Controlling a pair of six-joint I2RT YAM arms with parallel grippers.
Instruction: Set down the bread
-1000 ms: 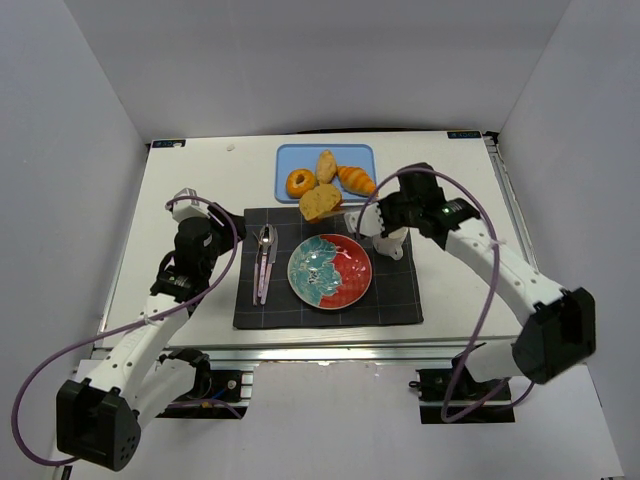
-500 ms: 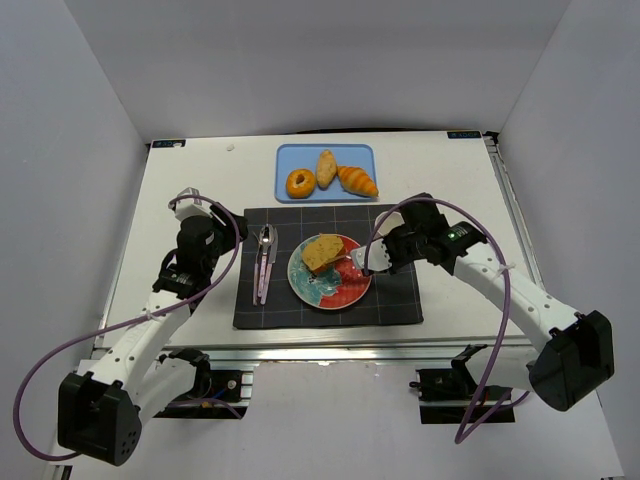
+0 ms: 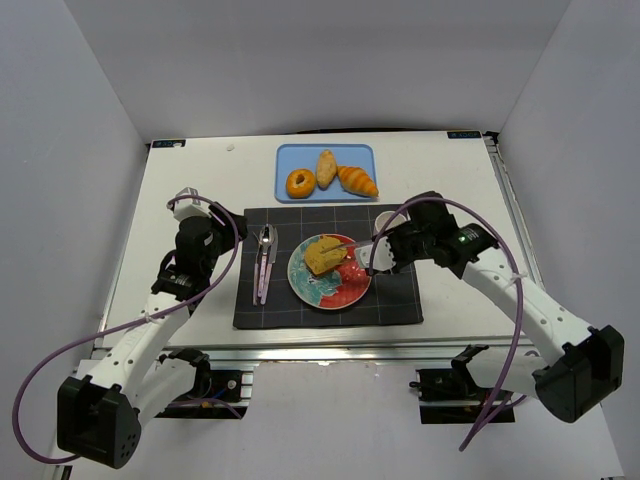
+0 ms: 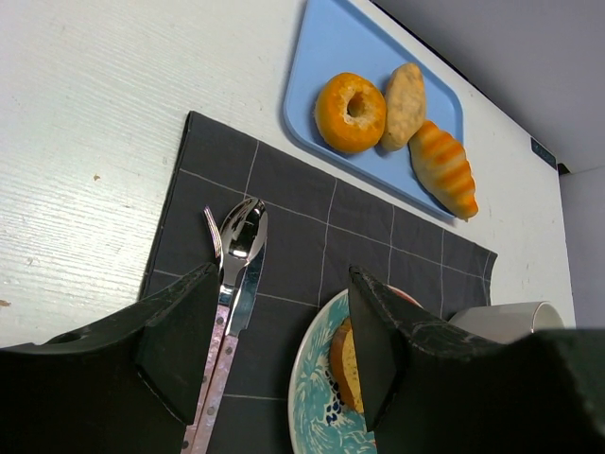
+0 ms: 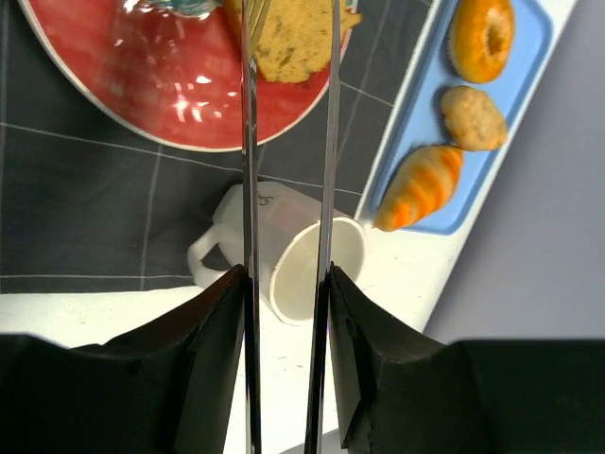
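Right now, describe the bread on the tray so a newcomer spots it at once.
At the far side of the table lies a blue tray holding three pastries in a row. The bread roll is the middle one: plain pale tan and oblong, between the ring-shaped donut and the striped orange croissant.

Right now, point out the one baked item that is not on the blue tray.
The squarish bread slice, lying on the red-and-teal plate; the donut, roll and croissant all sit on the blue tray.
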